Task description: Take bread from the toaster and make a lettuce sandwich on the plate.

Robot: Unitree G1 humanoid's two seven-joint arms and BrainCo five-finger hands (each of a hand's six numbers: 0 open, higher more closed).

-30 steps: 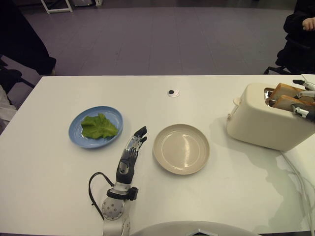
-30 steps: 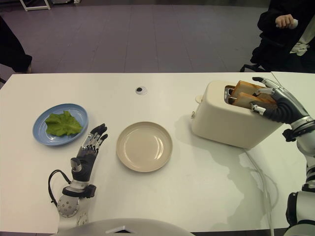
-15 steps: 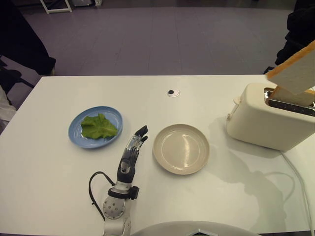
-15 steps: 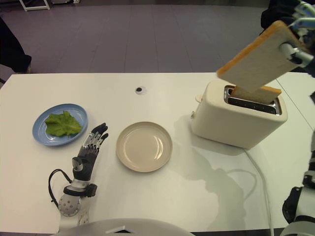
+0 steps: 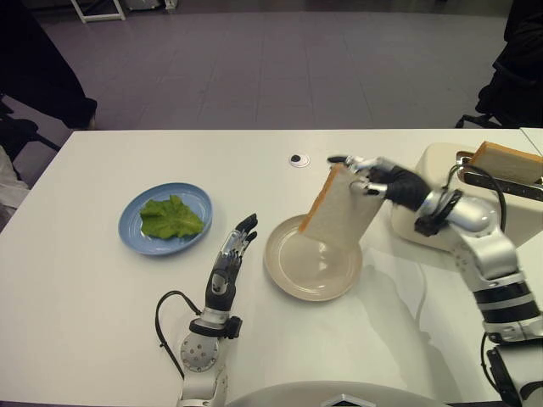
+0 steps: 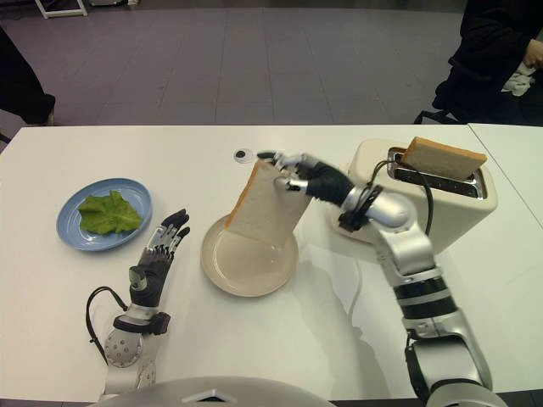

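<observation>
The right hand point(image 6: 316, 181), gripping the top edge of a bread slice point(image 6: 265, 208), has swung from high above the toaster point(image 6: 462, 216) to over the plate point(image 6: 222, 270), the slice hanging below it with its lower edge at the plate (contact unclear). Release looks next; a second slice point(image 6: 443, 158) waits in the toaster behind it. The left hand point(image 6: 159, 254) is held above the desk, fingers stretched and holding nothing, lettuce point(image 6: 106, 213) beyond it

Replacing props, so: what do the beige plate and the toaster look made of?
Beige plate: likely glazed ceramic or melamine; smooth, with soft glossy highlights. Toaster: cream shell looks like matte plastic; rounded moulded corners, dull even sheen.
</observation>
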